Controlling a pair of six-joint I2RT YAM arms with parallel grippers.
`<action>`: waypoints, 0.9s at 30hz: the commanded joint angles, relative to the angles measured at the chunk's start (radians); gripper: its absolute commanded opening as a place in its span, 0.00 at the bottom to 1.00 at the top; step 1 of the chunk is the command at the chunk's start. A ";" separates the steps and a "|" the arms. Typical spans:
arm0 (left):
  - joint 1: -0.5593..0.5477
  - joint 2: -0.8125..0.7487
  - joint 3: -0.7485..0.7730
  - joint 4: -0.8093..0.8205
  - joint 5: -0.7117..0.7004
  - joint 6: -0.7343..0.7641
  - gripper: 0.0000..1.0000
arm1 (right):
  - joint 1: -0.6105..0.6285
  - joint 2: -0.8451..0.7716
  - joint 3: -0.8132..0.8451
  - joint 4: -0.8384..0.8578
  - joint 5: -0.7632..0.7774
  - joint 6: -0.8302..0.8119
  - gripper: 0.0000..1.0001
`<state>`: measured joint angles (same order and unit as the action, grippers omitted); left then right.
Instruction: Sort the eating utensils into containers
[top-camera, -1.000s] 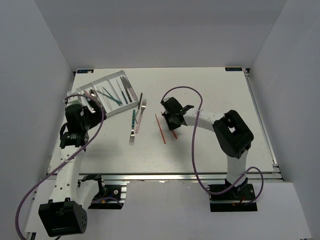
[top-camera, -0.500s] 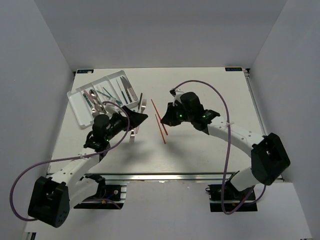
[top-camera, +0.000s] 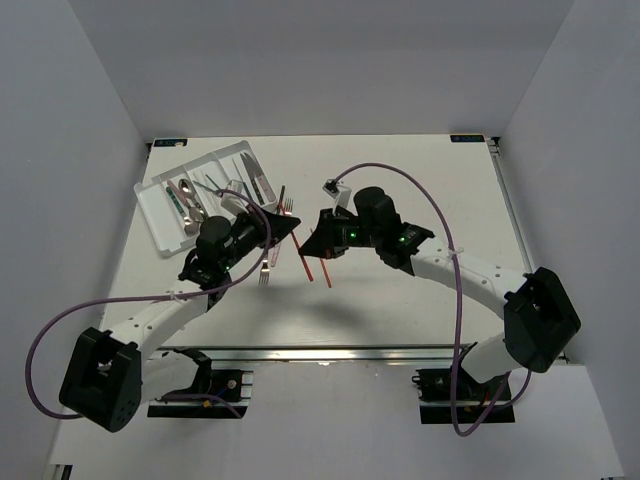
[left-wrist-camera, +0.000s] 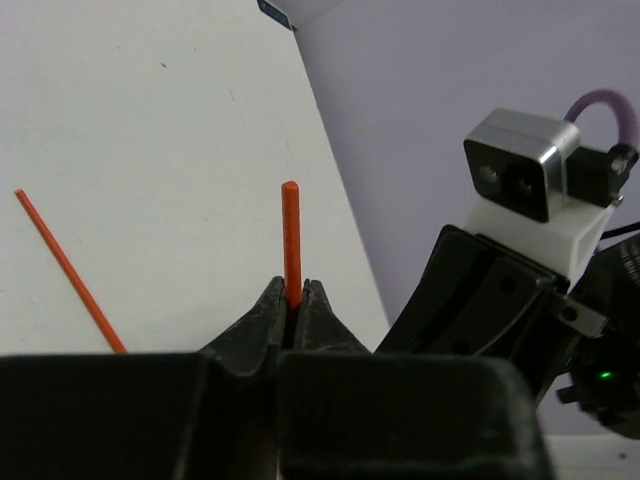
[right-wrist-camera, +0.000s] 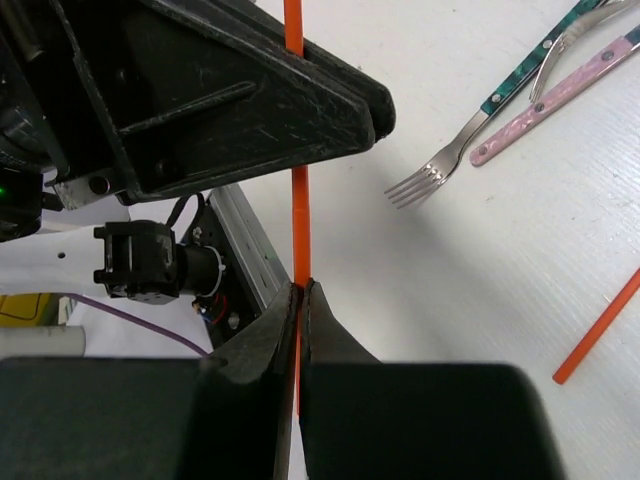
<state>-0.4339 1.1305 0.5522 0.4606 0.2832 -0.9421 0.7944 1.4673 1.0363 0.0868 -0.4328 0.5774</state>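
Note:
One orange chopstick (top-camera: 306, 270) hangs above the table, gripped by both arms at once. My left gripper (left-wrist-camera: 292, 285) is shut on it, with its tip (left-wrist-camera: 291, 235) poking out past the jaws. My right gripper (right-wrist-camera: 300, 288) is shut on the same chopstick (right-wrist-camera: 298, 225) lower down. The two grippers, left (top-camera: 291, 230) and right (top-camera: 306, 250), meet nose to nose at the table's centre. A second orange chopstick (top-camera: 326, 272) lies flat to the right. The white tray (top-camera: 150, 205) at the back left holds several utensils.
Two forks, one teal-handled (right-wrist-camera: 520, 75) and one pink-handled (right-wrist-camera: 565, 95), lie on the table under my left arm. A dark knife (top-camera: 281, 195) rests just right of the tray. The right arm's wrist camera (left-wrist-camera: 530, 170) fills the left wrist view's right side.
My left arm swung from the tray to the centre and closed on the chopstick. My right gripper carried that chopstick up off the table and leftward to meet it.

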 joint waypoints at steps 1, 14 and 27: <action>-0.002 0.009 0.058 -0.031 -0.009 0.035 0.00 | 0.005 0.002 0.051 0.057 -0.023 0.015 0.00; 0.365 0.387 0.658 -0.905 -0.407 0.363 0.00 | -0.107 -0.127 -0.064 -0.085 0.246 -0.046 0.89; 0.491 1.149 1.684 -1.356 -0.525 0.454 0.03 | -0.118 -0.168 -0.122 -0.156 0.325 -0.116 0.89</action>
<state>0.0490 2.2726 2.1014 -0.7319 -0.1936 -0.5201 0.6811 1.3338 0.9176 -0.0685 -0.1566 0.5030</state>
